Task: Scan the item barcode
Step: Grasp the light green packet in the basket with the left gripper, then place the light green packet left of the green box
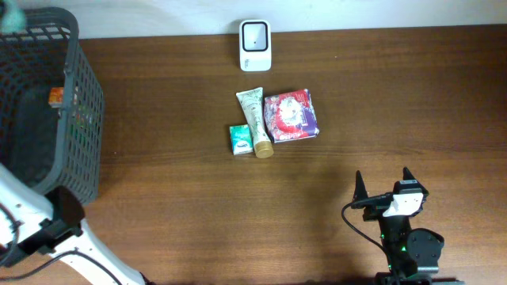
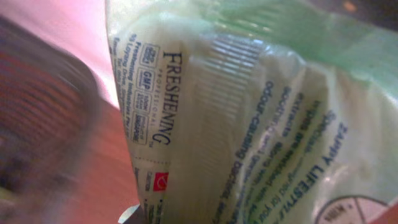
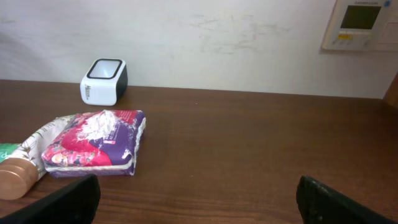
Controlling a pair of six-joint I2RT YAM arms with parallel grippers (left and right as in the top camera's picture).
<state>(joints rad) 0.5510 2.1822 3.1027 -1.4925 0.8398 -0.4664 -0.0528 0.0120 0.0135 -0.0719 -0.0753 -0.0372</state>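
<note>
A pale green plastic packet printed "FRESHENING" fills the left wrist view, very close to the camera and tilted. My left gripper is shut on it; only a sliver of one fingertip shows at the bottom edge. In the overhead view a blurred greenish shape hangs over the basket's far left corner. The white barcode scanner stands at the table's back edge, also seen from the right wrist camera. My right gripper rests open at the front right, with nothing between its fingers.
A dark mesh basket stands at the left. In front of the scanner lie a cream tube with a gold cap, a red and purple packet and a small green box. A wall runs behind the table.
</note>
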